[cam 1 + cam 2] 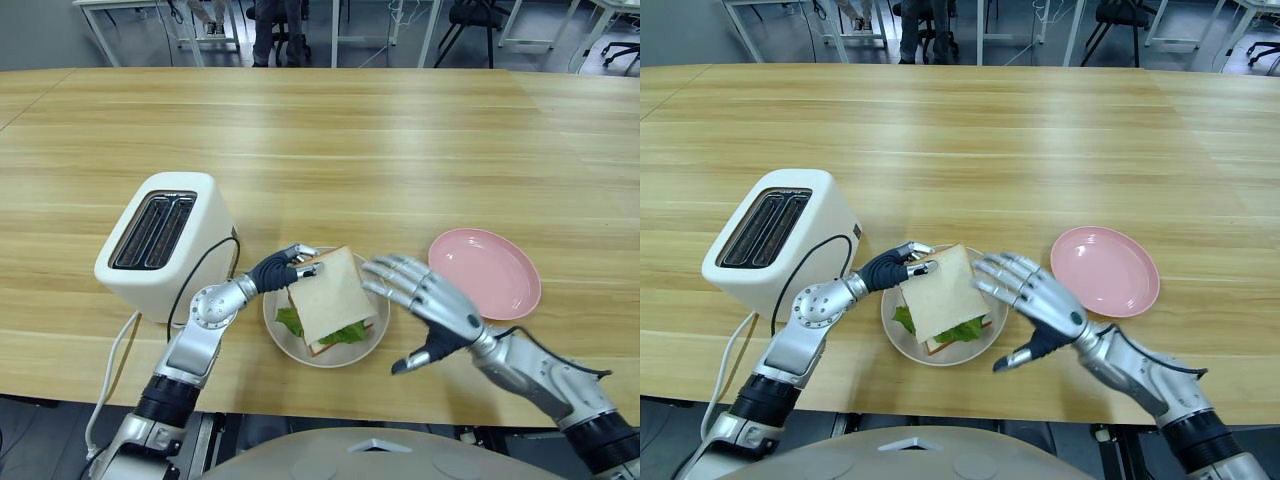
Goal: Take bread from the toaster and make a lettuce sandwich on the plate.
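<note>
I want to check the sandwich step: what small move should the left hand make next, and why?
Probably open the left hand and let go of the top bread slice: it already lies over the lettuce on the plate, while the open right hand hovers beside it.

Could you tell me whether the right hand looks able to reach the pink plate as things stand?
Probably yes. The right hand is open and holds nothing, and the pink plate lies just beside it on its far side, with nothing between them.
</note>
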Robot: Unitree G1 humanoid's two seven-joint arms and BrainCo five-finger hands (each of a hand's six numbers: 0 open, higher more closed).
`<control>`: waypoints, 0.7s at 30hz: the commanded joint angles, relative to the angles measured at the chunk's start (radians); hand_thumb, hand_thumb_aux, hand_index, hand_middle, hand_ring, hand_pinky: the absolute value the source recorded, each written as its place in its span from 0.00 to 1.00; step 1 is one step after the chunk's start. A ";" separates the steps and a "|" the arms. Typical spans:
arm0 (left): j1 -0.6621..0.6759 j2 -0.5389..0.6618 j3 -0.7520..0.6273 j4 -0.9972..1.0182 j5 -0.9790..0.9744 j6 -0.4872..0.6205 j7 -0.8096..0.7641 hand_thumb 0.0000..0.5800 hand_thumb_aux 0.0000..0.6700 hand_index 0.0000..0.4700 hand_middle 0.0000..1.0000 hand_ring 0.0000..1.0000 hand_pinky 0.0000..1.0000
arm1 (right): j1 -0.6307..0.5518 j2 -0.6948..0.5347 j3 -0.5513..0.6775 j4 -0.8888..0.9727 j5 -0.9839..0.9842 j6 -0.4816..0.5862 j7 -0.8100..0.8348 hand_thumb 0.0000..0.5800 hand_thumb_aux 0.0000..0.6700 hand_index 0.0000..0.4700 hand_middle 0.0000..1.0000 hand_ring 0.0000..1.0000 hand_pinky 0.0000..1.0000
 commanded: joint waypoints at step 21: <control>-0.046 -0.004 -0.120 0.211 0.277 -0.109 0.186 1.00 1.00 0.98 1.00 1.00 1.00 | -0.141 0.127 0.276 0.361 0.048 0.156 0.486 0.00 0.00 0.00 0.00 0.00 0.00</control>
